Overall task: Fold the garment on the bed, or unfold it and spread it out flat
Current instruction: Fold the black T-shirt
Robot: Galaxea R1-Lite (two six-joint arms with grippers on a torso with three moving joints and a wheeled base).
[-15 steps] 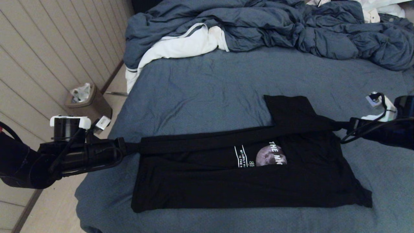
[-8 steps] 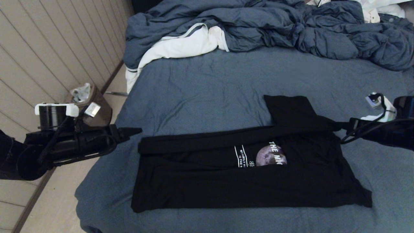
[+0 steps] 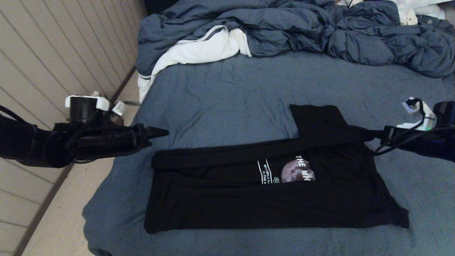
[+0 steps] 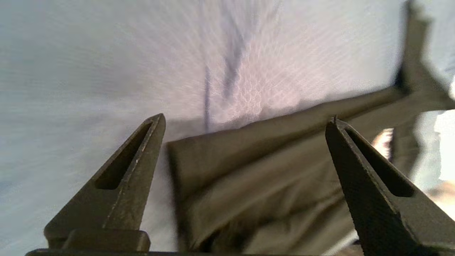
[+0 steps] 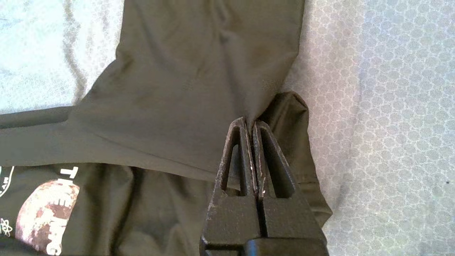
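Note:
The black T-shirt [image 3: 270, 199] lies on the bed [image 3: 231, 96], its far long edge folded over the chest, so only part of the moon print [image 3: 293, 170] and white lettering shows. One sleeve lies flat on the sheet behind the fold. My right gripper [image 3: 373, 137] is shut on the shirt [image 5: 185, 81] at the fold's right end. My left gripper [image 3: 161, 132] hangs open just left of the fold's left corner and a little above it, with nothing between its fingers. That corner of the shirt [image 4: 256, 170] lies on the sheet beyond the open left gripper [image 4: 245, 119].
A rumpled blue-grey duvet [image 3: 302, 32] and a white cloth with grey trim [image 3: 199, 51] are heaped along the far side of the bed. A small bin [image 3: 117, 117] stands on the floor by the panelled wall, behind my left arm.
My left gripper let go of the fold's left corner, opened, drew back to the left, then rose and moved forward. The corner now lies on the bed. The right gripper kept its hold.

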